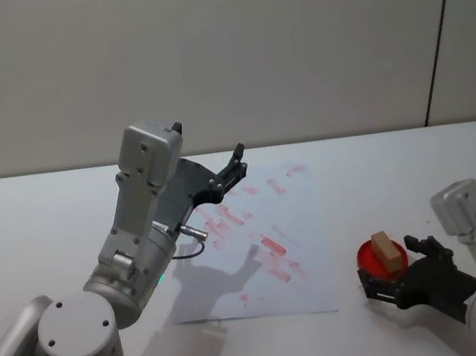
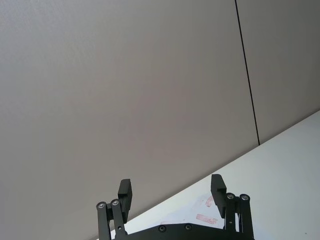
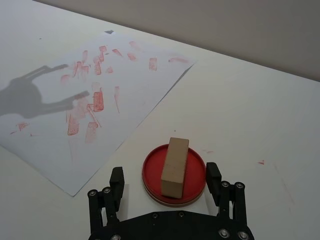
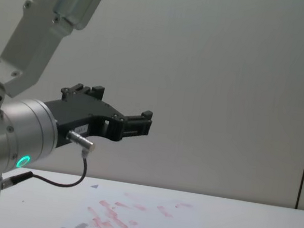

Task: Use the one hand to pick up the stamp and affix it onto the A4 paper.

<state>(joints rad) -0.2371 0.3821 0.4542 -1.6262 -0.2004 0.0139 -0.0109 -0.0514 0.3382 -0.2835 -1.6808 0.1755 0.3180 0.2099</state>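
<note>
White worktop stretches out to a plain grey wall, and the risk sits at the near right. The right claw [image 3: 165,176] has its fingers apart, one on either side of the red ink pad [image 3: 150,172], touching neither it nor the stamp [image 3: 175,166], which rests on the pad between them. The fingers straddle the whole dish, so closing at this height would likely catch the pad's rim instead of the wooden block; they probably need to come in higher on the block. A pinch near one end could tip the stamp or smear it across the ink, and a sticky pad might lift with it. Farther left lies the A4 paper [image 3: 150,85], loose on the worktop and already crowded with red imprints, so a slanted press could push the sheet sideways or blur the mark. Above the paper's far left part hangs the left claw [image 1: 238,162], empty with its fingers spread, and a carry swung wide could meet it.
</note>
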